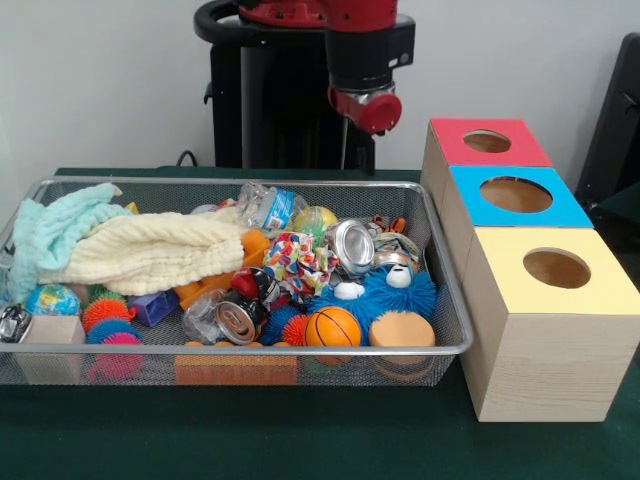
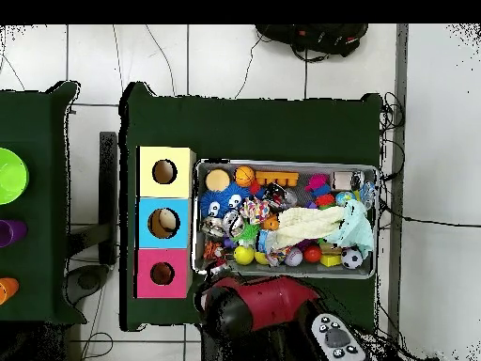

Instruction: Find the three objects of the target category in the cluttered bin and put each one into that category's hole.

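A wire mesh bin point(image 1: 452, 300) point(image 2: 285, 165) is packed with mixed clutter. In it lie an orange basketball point(image 1: 332, 326) point(image 2: 244, 174), a blue furry toy with eyes point(image 1: 385, 290) point(image 2: 224, 202), a yellow ball point(image 1: 318, 217) point(image 2: 243, 255), metal cans point(image 1: 352, 245) and spiky balls point(image 1: 106, 312). Three wooden boxes stand beside the bin, each with a round hole: red point(image 1: 448, 135) point(image 2: 146, 287), blue point(image 1: 478, 200) point(image 2: 147, 210) and yellow point(image 1: 500, 255) point(image 2: 147, 159). My gripper point(image 1: 366, 110) hangs above the bin's far rim, near the red box, with nothing seen in it. From overhead the red arm point(image 2: 268, 299) covers it.
A cream towel point(image 1: 150, 250) point(image 2: 305, 222) and a mint cloth point(image 1: 45, 235) point(image 2: 355, 228) cover part of the pile. A wooden block point(image 1: 50, 330), a globe ball point(image 1: 52, 299) and a soccer ball point(image 2: 351, 258) lie at the bin's other end. Green cloth point(image 1: 300, 430) covers the table.
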### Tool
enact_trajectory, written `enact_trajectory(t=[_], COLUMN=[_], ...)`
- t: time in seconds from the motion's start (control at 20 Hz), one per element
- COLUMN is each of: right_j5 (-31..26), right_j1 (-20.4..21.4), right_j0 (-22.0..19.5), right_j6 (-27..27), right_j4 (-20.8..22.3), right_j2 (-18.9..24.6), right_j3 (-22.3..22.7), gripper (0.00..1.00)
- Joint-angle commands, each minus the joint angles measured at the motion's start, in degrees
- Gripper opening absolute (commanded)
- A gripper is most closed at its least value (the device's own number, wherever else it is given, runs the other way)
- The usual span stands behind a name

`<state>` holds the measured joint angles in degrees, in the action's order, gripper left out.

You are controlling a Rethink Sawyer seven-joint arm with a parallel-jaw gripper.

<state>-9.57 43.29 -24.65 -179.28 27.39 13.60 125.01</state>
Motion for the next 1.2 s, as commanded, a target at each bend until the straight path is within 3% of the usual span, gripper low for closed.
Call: enact_trajectory(t=[0.05,0.15,0.25,0.45,0.65,0.95,1.0,1.2], right_j5=[-7.36,-7.02,-4.13,8.38,18.04,22.98,23.93,25.65], right_j1=[11.34,11.26,9.15,-3.69,-13.04,-16.25,-16.61,-17.05], right_j0=[-1.74,-1.14,2.69,11.0,17.91,22.14,21.93,22.08], right_j6=[4.34,4.01,1.84,-1.69,-2.75,-1.07,-0.15,0.17], right_j4=[-6.05,-6.05,-4.31,2.12,1.05,-3.4,-4.06,-3.77], right_j2=[8.49,7.9,4.46,-6.88,-15.17,-19.74,-19.69,-19.87], right_j3=[4.51,4.28,2.85,-5.39,-11.28,-12.6,-12.33,-11.94], gripper=[0.0,0.0,0.0,0.0,0.0,0.0,1.0,1.0])
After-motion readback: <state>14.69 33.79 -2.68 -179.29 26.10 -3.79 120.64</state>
